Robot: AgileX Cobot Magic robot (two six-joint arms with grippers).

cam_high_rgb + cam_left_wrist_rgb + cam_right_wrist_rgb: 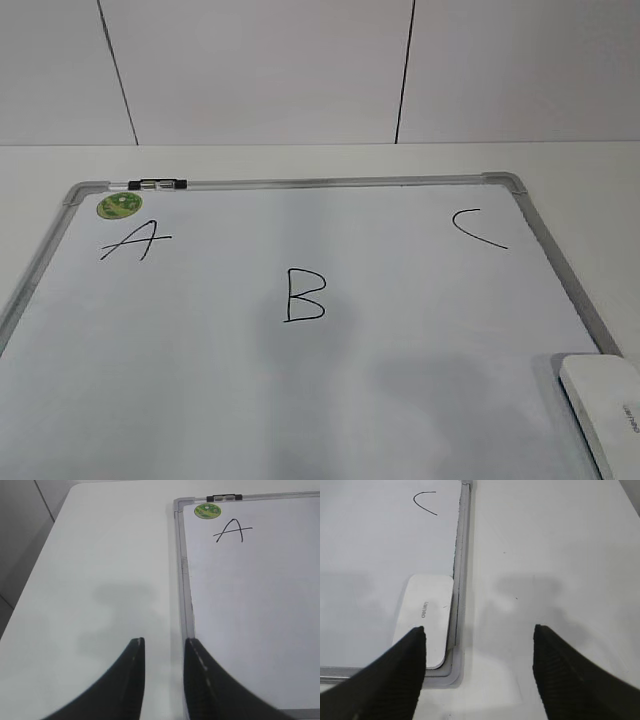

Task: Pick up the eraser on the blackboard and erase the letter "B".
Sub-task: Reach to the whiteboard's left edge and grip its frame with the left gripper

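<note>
While one eraser [605, 405] lies untouched, three letters remain.

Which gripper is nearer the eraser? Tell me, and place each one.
Right. The right gripper hangs open well above the eraser, one finger over it. The left gripper sits at the blackboard's opposite edge, near the "A".

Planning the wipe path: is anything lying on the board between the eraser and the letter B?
Nothing visible does. The eraser lies at the blackboard's near right corner, and the surface from there to the letter B is bare. The A and C lie off that path.
</note>
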